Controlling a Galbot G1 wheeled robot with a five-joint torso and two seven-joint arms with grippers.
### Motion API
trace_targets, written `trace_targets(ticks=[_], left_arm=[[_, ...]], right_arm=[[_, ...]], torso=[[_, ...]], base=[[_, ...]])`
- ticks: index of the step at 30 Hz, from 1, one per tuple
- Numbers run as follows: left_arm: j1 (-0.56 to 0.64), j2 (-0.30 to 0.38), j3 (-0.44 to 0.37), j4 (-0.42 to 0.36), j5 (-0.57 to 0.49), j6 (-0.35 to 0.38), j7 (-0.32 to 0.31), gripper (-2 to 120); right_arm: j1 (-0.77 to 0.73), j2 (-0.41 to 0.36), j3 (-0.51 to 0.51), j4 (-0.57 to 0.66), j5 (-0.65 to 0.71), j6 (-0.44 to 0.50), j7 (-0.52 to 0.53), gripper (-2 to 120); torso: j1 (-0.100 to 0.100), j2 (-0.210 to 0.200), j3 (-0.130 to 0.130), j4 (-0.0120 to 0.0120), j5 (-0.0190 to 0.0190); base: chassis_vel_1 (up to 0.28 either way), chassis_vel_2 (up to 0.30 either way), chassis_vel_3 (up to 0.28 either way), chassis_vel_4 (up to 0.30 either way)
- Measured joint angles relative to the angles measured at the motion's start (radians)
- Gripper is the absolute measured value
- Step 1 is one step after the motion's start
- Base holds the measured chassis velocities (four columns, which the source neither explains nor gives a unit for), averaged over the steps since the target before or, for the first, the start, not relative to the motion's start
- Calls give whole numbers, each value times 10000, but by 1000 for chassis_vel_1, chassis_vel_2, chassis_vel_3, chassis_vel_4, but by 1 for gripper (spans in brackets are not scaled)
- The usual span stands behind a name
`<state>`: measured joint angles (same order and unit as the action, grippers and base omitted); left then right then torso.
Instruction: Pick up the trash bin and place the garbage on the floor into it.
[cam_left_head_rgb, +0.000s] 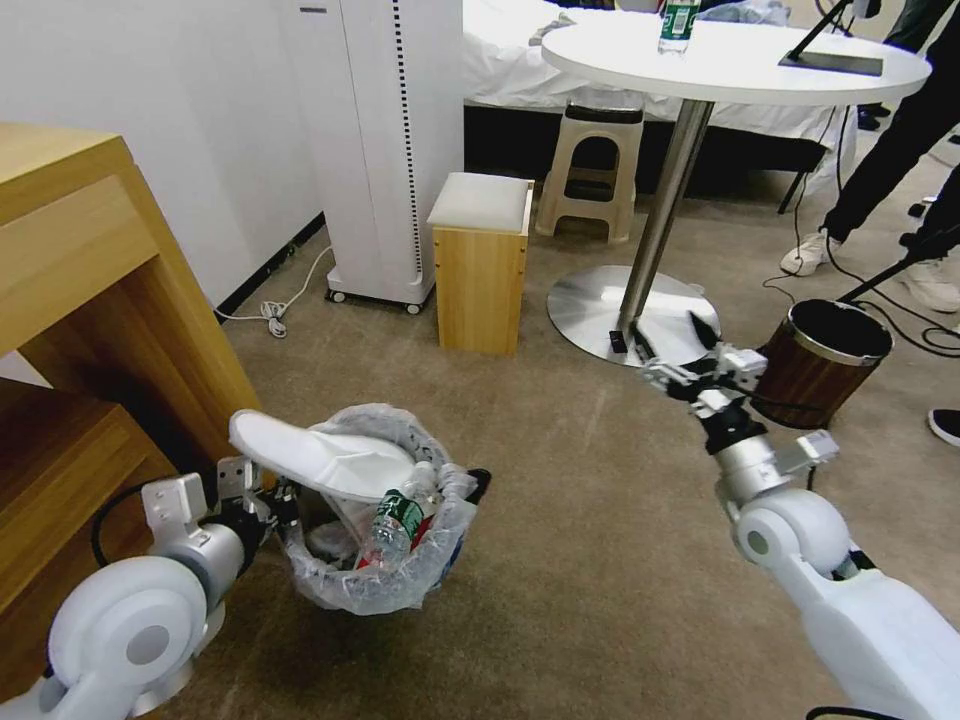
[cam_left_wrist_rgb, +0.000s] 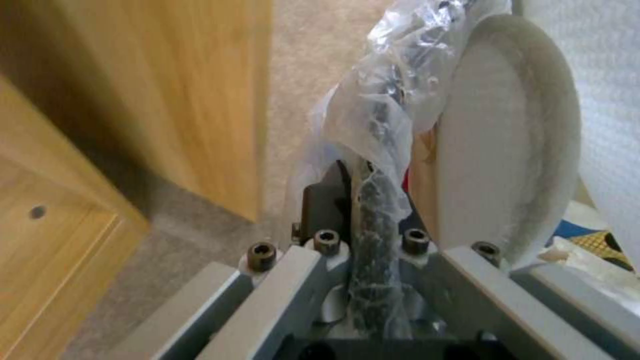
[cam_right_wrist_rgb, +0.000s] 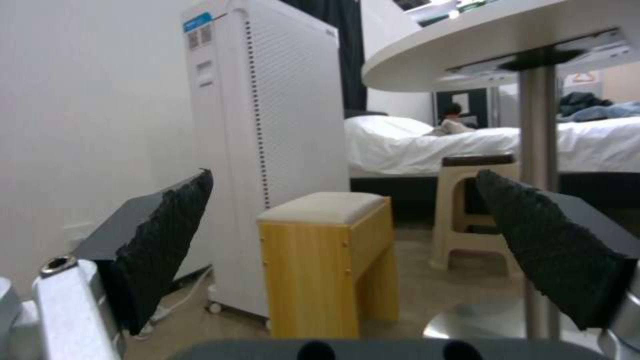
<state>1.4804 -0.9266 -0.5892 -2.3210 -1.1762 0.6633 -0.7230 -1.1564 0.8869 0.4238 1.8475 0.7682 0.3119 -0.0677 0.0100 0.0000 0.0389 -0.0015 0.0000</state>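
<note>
The trash bin (cam_left_head_rgb: 385, 580), lined with a crinkled plastic bag, hangs tilted at the lower left over the beige carpet floor (cam_left_head_rgb: 590, 520). My left gripper (cam_left_head_rgb: 272, 500) is shut on its near rim; in the left wrist view the fingers (cam_left_wrist_rgb: 363, 210) pinch the rim and the bag. Garbage sits inside the bin: a white slipper (cam_left_head_rgb: 320, 455) (cam_left_wrist_rgb: 500, 150) lying across the top and a small green-labelled bottle (cam_left_head_rgb: 395, 520). My right gripper (cam_left_head_rgb: 675, 345) (cam_right_wrist_rgb: 343, 175) is open and holds nothing, raised over the carpet near the table's base.
A wooden desk (cam_left_head_rgb: 80, 300) stands close on the left of the bin. Farther back are a small wooden stool (cam_left_head_rgb: 480, 265), a white tower appliance (cam_left_head_rgb: 385, 150) and a round table's metal foot (cam_left_head_rgb: 620, 310). A brown wood-grain bin (cam_left_head_rgb: 825, 360) stands just beyond the right gripper.
</note>
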Motion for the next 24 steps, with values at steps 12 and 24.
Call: trace_targets(ticks=[12, 24], left_arm=[[320, 285, 596, 269, 627, 395, -306, 0], [27, 345, 911, 964, 98, 640, -399, 0]], right_arm=[[-12, 71, 48, 26, -40, 23, -536, 100], [71, 176, -229, -126, -176, 49, -957, 100]], torso=[[1, 0, 1, 2, -2], [0, 0, 1, 0, -2]], base=[[0, 0, 0, 0], [0, 0, 0, 0]])
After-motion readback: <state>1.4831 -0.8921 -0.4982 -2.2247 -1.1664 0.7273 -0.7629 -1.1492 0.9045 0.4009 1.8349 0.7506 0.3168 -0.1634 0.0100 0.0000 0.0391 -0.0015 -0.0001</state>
